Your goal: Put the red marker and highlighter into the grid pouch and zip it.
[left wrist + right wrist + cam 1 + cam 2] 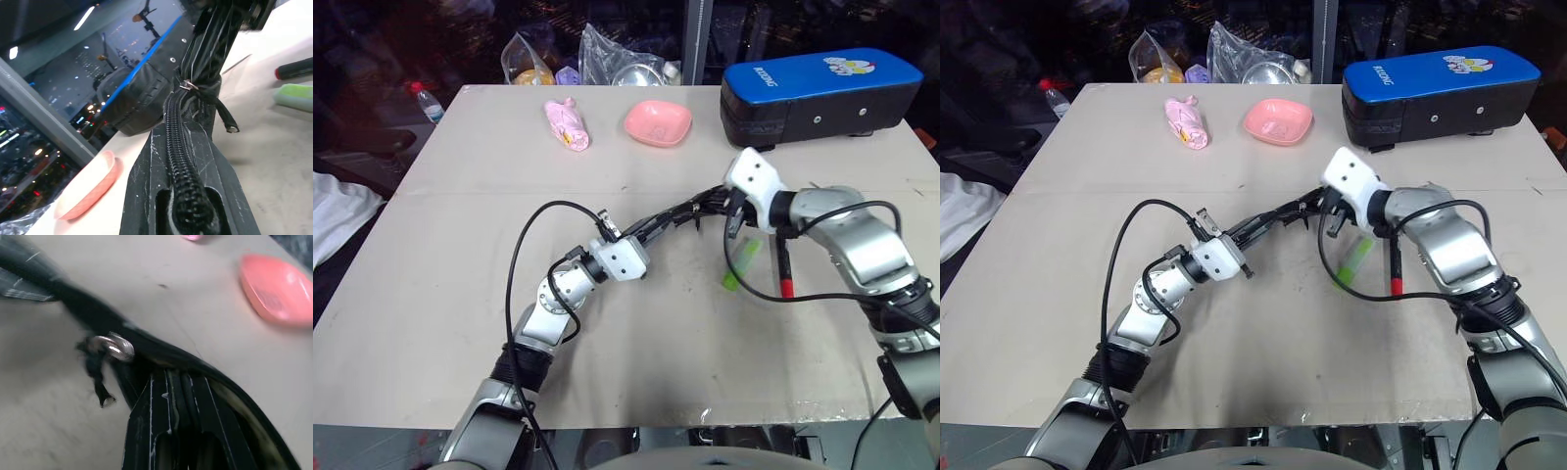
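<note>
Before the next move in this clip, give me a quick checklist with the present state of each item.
1. Left tool shut on the pouch edge: ok.
2. Right tool shut on the pouch's other end: ok.
3. Pouch held up off the table between both tools: ok.
4. Zipper pull in sight and free: ok.
5. Marker in the pouch: not ok, lies on the table.
6. Highlighter in the pouch: not ok, lies beside the marker.

Pouch (205, 44): black cloth, coarse zipper teeth, shiny metal slider (115, 346). Worktop (440, 255) matt beige. Bowl (658, 122) glossy pink plastic.
</note>
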`<state>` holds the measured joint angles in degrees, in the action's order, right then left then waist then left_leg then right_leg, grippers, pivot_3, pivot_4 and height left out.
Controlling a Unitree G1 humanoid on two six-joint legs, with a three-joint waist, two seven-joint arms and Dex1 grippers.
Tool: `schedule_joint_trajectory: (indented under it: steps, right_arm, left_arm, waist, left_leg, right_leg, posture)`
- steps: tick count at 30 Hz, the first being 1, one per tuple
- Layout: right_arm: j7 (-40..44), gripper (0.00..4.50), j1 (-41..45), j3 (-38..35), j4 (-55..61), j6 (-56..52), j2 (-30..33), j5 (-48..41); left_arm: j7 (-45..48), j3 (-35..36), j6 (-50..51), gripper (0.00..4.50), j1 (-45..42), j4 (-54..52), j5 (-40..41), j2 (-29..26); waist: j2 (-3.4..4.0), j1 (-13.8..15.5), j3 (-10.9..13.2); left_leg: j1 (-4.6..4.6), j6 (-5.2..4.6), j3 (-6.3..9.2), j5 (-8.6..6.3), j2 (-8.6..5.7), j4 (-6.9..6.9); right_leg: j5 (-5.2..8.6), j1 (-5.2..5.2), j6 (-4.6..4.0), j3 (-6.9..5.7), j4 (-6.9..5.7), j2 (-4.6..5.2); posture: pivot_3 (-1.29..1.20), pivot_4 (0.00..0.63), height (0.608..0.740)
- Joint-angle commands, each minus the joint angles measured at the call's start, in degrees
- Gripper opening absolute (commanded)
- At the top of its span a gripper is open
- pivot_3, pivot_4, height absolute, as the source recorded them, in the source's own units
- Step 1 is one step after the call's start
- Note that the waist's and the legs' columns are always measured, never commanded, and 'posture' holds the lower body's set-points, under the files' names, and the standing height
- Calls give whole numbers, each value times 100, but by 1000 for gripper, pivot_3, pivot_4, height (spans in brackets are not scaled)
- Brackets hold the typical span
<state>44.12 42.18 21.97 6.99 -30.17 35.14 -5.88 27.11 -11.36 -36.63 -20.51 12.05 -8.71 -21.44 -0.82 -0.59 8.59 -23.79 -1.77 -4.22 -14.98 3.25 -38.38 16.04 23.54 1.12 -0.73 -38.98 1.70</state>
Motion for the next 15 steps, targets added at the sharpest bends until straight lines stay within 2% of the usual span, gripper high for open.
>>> schedule_joint_trajectory:
  steps: [1, 3, 9, 12, 15]
  right_arm:
    - [322, 286, 342, 304, -112, 999, 69, 621]
    - [397, 700, 445, 474, -252, 1484, 110, 991]
    - [397, 3438, 579, 600, -674, 2780, 65, 1715]
    - [469, 4386, 560, 603, -751, 3074, 0, 1896]
    - [511, 4470, 534, 572, -790, 3242, -79, 2021]
  left_arm:
    - [28, -11, -72, 0, -103, -64, 132, 39]
    - [43, -17, -62, 0, -98, -67, 121, 48]
    - [15, 1, 0, 0, -151, -33, 75, 75]
    - [22, -5, 10, 0, -185, 4, 66, 96]
    - [34, -18, 10, 0, -211, 34, 69, 108]
  waist:
    - [0, 1, 0]
    - [0, 2, 0]
    - [0, 4, 0]
    - [0, 7, 0]
    - [0, 8, 0]
  left_leg:
    - [0, 1, 0, 0, 0, -1]
    - [0, 2, -2, 1, 0, -1]
    - [1, 23, -3, 13, 1, -1]
    - [1, 24, -4, 14, 1, -2]
    - [1, 25, -4, 15, 1, -2]
  right_leg:
    - [0, 0, 0, -1, 0, 0]
    - [0, 0, 0, -2, 0, 0]
    - [0, 0, 0, -3, 0, 1]
    - [0, 0, 0, -3, 0, 1]
    - [0, 0, 0, -3, -1, 1]
  posture:
    - [0, 150, 738]
    - [0, 150, 738]
    - [0, 150, 738]
    - [0, 150, 738]
    - [0, 150, 738]
